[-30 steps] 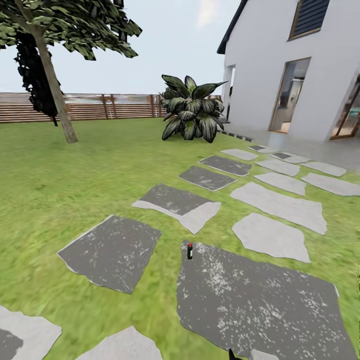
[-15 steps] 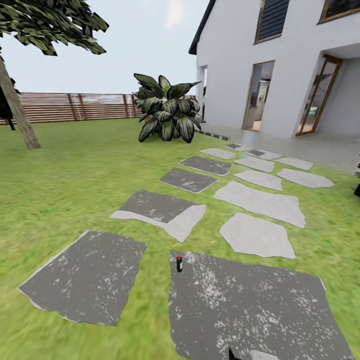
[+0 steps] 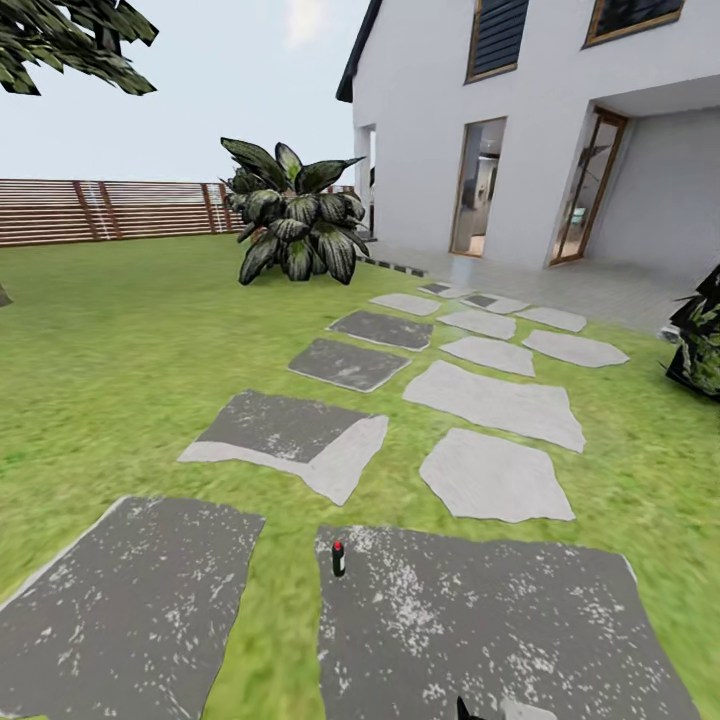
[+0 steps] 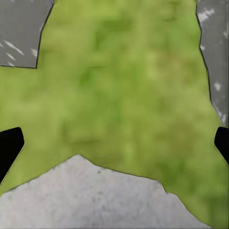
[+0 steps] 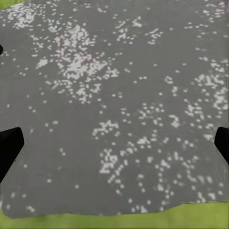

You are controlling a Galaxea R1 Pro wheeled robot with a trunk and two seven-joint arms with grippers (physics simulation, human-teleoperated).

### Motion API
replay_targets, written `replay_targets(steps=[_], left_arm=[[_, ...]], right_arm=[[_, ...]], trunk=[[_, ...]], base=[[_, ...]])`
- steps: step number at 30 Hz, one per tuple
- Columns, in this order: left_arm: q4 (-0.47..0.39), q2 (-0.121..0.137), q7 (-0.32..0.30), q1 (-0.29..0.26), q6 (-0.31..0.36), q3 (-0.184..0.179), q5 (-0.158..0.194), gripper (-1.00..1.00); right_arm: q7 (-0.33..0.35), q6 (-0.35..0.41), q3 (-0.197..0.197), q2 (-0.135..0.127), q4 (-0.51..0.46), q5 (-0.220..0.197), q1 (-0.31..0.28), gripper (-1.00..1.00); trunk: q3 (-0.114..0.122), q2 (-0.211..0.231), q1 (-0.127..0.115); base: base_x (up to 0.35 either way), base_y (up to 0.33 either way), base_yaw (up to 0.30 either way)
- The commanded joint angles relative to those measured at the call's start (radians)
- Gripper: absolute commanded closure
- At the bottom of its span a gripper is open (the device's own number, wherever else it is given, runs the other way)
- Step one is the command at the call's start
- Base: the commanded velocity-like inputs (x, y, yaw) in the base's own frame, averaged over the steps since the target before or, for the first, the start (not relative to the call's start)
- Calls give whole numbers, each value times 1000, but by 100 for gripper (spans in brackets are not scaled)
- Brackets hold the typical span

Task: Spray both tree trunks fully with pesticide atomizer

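The pesticide atomizer [image 3: 339, 558] is a small dark bottle with a red top. It stands upright at the far left corner of a big dark paving slab [image 3: 480, 620] on the garden lawn. Of the trees, ragged dark foliage [image 3: 60, 40] shows at the upper left, and a sliver of tree trunk [image 3: 3, 296] sits at the left edge. My left gripper [image 4: 114, 148] hangs open over grass and a pale stone. My right gripper [image 5: 114, 148] hangs open over the speckled dark slab. Neither holds anything.
Stepping stones [image 3: 495, 402] run from me toward the white house [image 3: 520, 130] with its open doorways. A broad-leaved bush [image 3: 295, 225] stands by the house corner, and a dark plant [image 3: 700, 340] at the right edge. A brown slat fence [image 3: 100, 210] closes the lawn's far side.
The head view has turned to the right, so the tree has slid out at the left and more of the house shows. The atomizer stays upright on its slab.
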Motion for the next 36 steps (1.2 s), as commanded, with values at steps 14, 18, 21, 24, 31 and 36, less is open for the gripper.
replay_targets(steps=[14, 18, 21, 24, 31, 36], left_arm=[[0, 0, 0, 0, 0, 0, 0, -100], [0, 0, 0, 0, 0, 0, -1, -100], [0, 0, 0, 0, 0, 0, -1, -100], [0, 0, 0, 0, 0, 0, -1, -100], [0, 0, 0, 0, 0, 0, -1, -100], [-1, -1, 0, 0, -1, 0, 0, -100]], right_arm=[[0, 0, 0, 0, 0, 0, 0, -100], [-1, 0, 0, 0, 0, 0, 0, -100], [-1, 0, 0, 1, 0, 0, 0, -100], [-1, 0, 0, 1, 0, 0, 0, -100], [1, 0, 0, 2, -4, 0, 0, -100], [0, 0, 0, 1, -31, 0, 0, -100]], trunk=[[0, 0, 0], [0, 0, 0], [0, 0, 0], [0, 0, 0], [0, 0, 0], [0, 0, 0]], base=[[317, -7, -3], [305, -117, 0], [296, -139, 0], [295, -142, 0], [295, -142, 0], [294, -142, 0]])
